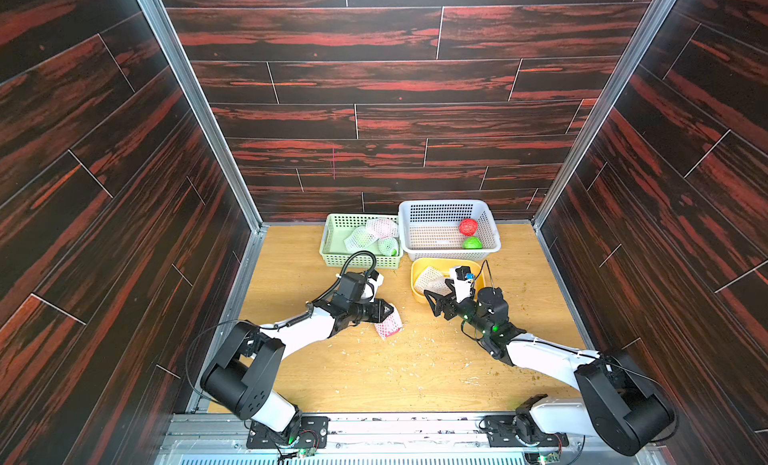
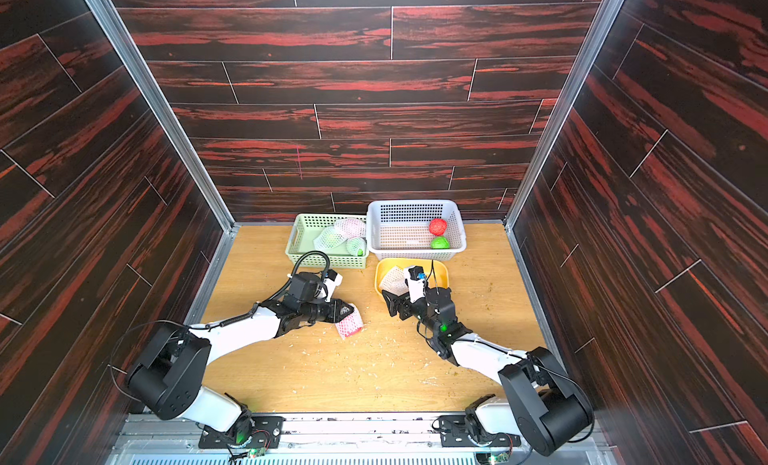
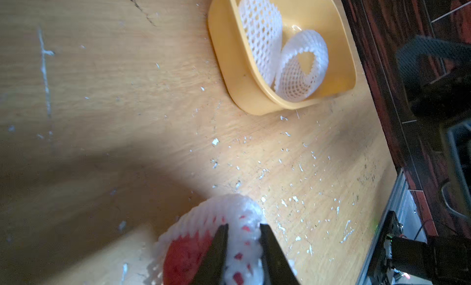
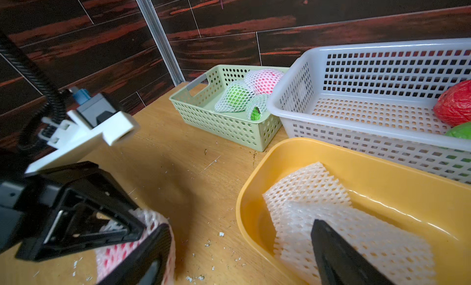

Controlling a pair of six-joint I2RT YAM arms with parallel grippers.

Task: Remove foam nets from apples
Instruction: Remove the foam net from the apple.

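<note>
Under both pincers I see the light wooden table [image 1: 374, 380]. Beyond the right pincer [image 1: 437, 291], against the back wall, stands the large white perforated plastic basket [image 1: 440, 213]; beyond the left pincer [image 3: 244, 227] stands the smaller pale green perforated plastic basket [image 4: 224, 128], just beside the white one. The shallow yellow plastic tub [image 3: 229, 54] sits partly under the tips of the right pincer, in front of the white basket.

The left pincer lies low over the table and is clenched on the white foam net [image 3: 244, 212] with diamond holes that wraps a round red apple [image 3: 186, 253]. In the left wrist view one finger [image 3: 219, 250] is inside the sleeve mouth beside the fruit and the other outside — the mesh wall is pinched between them. The wrapped apple is at the tip of the left pincer, lifted off the table.

The right pincer is released: its fingers [image 4: 336, 250] stand wide apart and nothing is between them. It hangs above the near edge of the tub, where two empty white foam sleeves [image 3: 260, 34] lie, one flat and one curled into a ring.

Far beyond the right pincer, in the white basket, a bare red apple [image 1: 468, 226] and a bare green apple [image 1: 472, 243] lie close together. Beyond the left pincer, in the green basket, three netted apples [image 1: 361, 237] are bunched together — two look pale green and one pale pink. Small white crumbs [image 3: 215, 142] lie scattered between the two pincers.
</note>
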